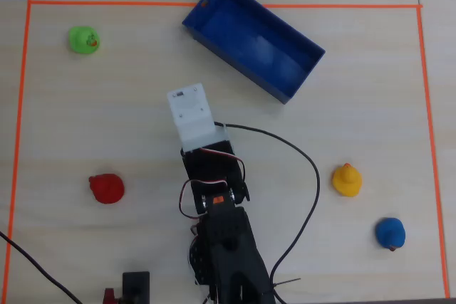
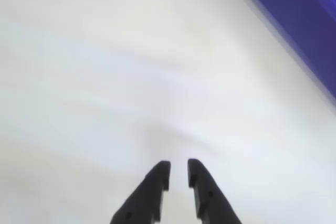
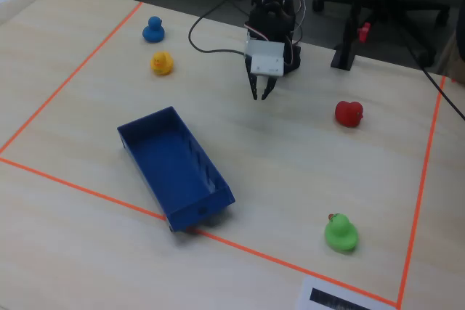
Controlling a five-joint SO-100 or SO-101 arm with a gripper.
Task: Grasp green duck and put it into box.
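Overhead view first: the green duck (image 1: 84,40) sits alone in the upper-left corner of the orange-taped area, well apart from everything, and the box (image 1: 253,39) lies at an angle near the top edge, open and with nothing showing inside it. The arm (image 1: 217,226) reaches up from the bottom edge, its white wrist block pointing toward the middle of the table (image 1: 128,126). A red duck (image 1: 107,188) sits to its left, a yellow duck (image 1: 347,179) to its right, and a blue duck (image 1: 390,233) just beyond that, near the lower right. Over in the fixed view, the gripper (image 3: 260,94) hangs above bare wood, tips pointing down, nothing between them; the green duck (image 3: 340,232) is far off at the near right corner, the box (image 3: 176,167) at the near left. Wrist view now: the gripper (image 2: 178,174) shows two dark fingers with a narrow slit of table between them, so the claw is a little apart and gripping nothing, while a blurred edge of the box (image 2: 299,19) cuts across the top right corner.
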